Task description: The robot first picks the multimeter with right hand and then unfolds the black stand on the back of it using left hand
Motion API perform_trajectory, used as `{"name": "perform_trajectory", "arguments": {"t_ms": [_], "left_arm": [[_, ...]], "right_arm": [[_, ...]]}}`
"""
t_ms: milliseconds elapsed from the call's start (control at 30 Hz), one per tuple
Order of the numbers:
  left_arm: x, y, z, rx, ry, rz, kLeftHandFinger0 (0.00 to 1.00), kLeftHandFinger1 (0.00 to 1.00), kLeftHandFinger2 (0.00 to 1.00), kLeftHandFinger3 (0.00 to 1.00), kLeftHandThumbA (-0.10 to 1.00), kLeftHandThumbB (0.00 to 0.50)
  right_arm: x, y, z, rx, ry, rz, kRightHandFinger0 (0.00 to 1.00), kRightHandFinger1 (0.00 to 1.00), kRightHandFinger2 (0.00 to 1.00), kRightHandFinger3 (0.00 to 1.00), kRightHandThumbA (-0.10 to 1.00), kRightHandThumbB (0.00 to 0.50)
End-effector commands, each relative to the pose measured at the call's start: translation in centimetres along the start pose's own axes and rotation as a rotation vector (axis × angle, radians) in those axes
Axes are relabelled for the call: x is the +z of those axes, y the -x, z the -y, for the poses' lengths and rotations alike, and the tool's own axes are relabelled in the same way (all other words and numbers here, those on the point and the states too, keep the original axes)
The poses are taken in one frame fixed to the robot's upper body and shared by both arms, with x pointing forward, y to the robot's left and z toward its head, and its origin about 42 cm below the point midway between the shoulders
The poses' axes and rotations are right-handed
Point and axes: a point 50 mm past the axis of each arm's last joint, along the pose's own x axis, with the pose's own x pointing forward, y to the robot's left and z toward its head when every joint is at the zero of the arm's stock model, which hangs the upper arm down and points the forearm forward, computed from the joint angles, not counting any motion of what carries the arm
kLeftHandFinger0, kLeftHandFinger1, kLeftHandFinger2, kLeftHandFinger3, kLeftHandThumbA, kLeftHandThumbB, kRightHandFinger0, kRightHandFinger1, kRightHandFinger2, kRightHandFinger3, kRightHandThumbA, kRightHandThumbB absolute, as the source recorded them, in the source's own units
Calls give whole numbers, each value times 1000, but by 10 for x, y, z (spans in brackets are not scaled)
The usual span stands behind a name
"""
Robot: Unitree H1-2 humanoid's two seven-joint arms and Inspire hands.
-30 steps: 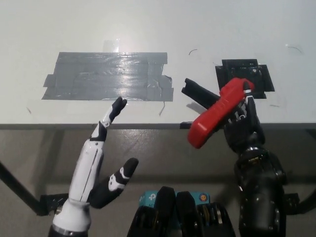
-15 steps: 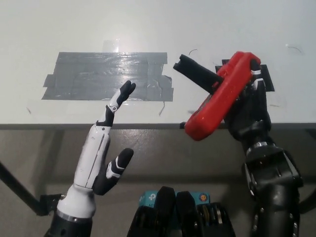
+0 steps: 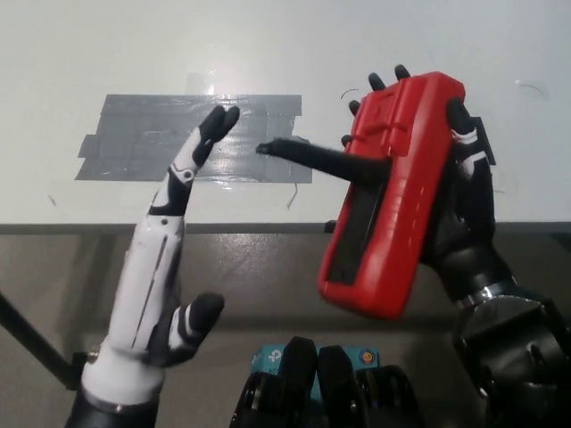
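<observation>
My black right hand (image 3: 464, 214) is shut on the red multimeter (image 3: 393, 201), holding it up above the table's front edge with its back toward the camera. The black stand (image 3: 312, 156) juts out from the multimeter's back, pointing left. My white left hand (image 3: 165, 254) is open at the lower left, its fingers stretched up toward the stand's tip, a short gap apart from it.
A grey tape patch (image 3: 152, 138) lies on the white table (image 3: 268, 53) behind my left hand. A black tape square (image 3: 486, 143) lies partly hidden behind the multimeter. The table's front edge (image 3: 89, 227) runs across the middle.
My right hand has lifted and turned the multimeter so its back faces up and looms larger. The stand now points left. My left hand rose toward the stand.
</observation>
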Motion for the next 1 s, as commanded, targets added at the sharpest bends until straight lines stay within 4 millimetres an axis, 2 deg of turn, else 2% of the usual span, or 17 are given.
{"name": "perform_trajectory", "arguments": {"t_ms": [0,133,200,267,367,433,467,600,700,800,867,933,967], "left_arm": [[27,-8,-8,57,-54,144,1000,1000,1000,1000,1000,311],[35,-13,-10,108,-100,199,1000,1000,1000,1000,1000,306],[41,-14,-9,117,-83,200,1000,1000,1000,1000,1000,350],[44,-16,-8,118,-90,202,1000,1000,1000,1000,1000,380],[47,-15,-6,110,-116,210,1000,1000,1000,1000,1000,389],[47,-14,-5,109,-127,210,1000,1000,1000,1000,1000,391],[47,-14,-5,111,-154,229,1000,1000,1000,1000,1000,375],[48,-16,-4,116,-123,235,1000,1000,1000,1000,1000,401],[48,-18,-3,105,-126,253,1000,1000,1000,1000,1000,388],[48,-21,-3,94,-129,254,1000,1000,1000,1000,1000,404],[48,-22,-3,86,-129,264,1000,1000,1000,1000,1000,389],[47,-23,-3,78,-139,271,1000,1000,922,1000,1000,386],[47,-24,-3,75,-147,271,1000,1000,927,1000,1000,378]], "right_arm": [[0,5,-30,185,-25,-5,0,330,800,804,-100,110],[-3,10,-33,180,-21,-1,0,331,860,872,-100,98],[-5,13,-35,172,-30,3,0,330,871,860,-100,112],[-6,15,-38,162,-32,13,0,309,865,768,-100,124],[-7,18,-41,160,-28,19,0,314,879,765,-100,118],[-7,18,-42,157,-35,24,0,324,898,769,-100,121],[-6,19,-43,154,-37,28,0,324,898,771,-100,120],[-4,22,-46,162,-27,36,0,338,929,801,-100,103],[-3,22,-47,167,-20,39,0,341,926,801,-100,105],[-2,21,-49,173,-17,40,0,317,877,758,-100,116],[-2,22,-50,173,-21,40,0,324,886,773,-100,119],[-2,23,-51,171,-21,44,0,327,891,779,-100,119],[-2,24,-52,172,-18,45,0,331,895,788,-100,114]]}}
